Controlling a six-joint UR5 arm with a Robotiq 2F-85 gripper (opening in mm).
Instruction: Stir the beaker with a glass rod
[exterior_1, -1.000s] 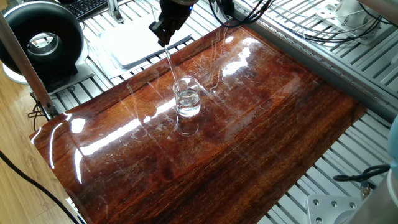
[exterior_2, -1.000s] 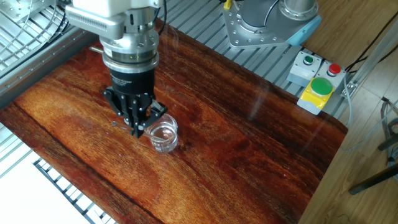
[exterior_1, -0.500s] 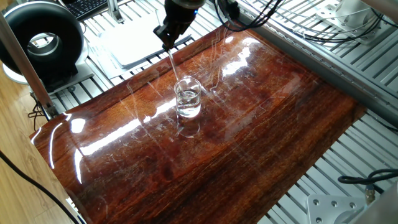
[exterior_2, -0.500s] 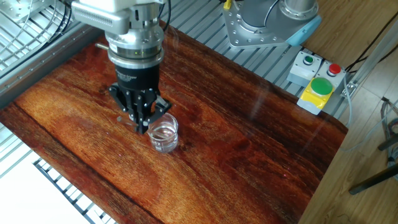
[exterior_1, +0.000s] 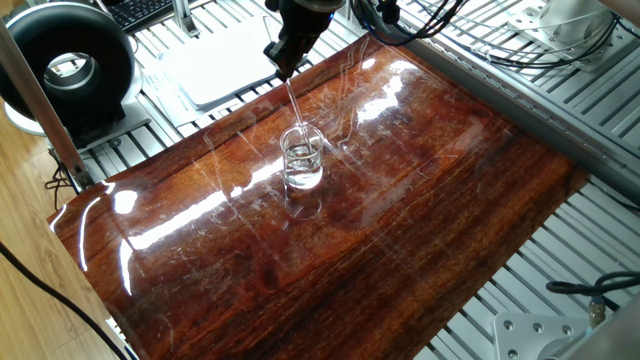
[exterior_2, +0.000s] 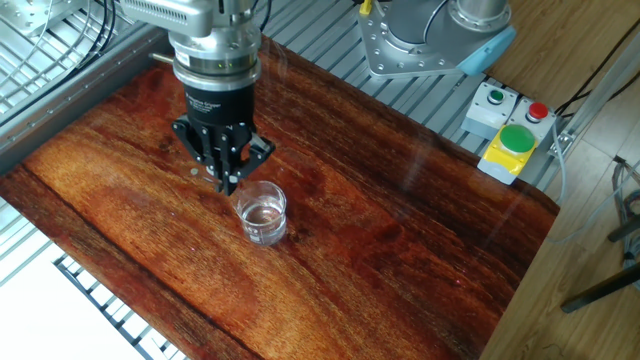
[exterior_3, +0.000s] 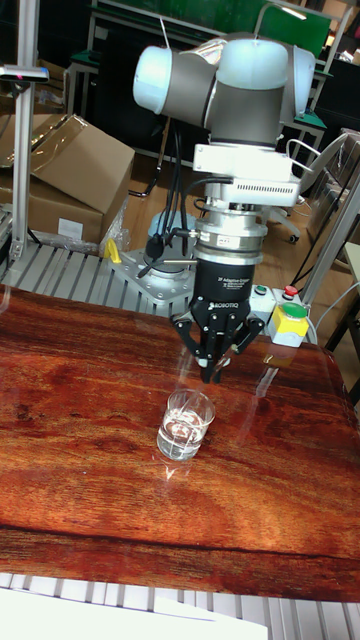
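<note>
A small clear beaker with liquid stands upright near the middle of the glossy wooden board; it also shows in the other fixed view and the tall view. My gripper hangs above and just behind the beaker, fingers closed just below the top of the thin glass rod. The rod slants down from the fingertips into the beaker's mouth. In the other fixed view the gripper sits up and left of the beaker, and the rod barely shows. In the tall view the gripper points straight down above the rim.
A black round device and a white tray sit beyond the board's far left edge. A box with green and red buttons and the arm's base stand past the other side. Slotted metal table surrounds the board.
The gripper has shifted sideways over the beaker, carrying the rod's top with it, but the rod still leans the same way in the glass. The beaker has stayed put.
</note>
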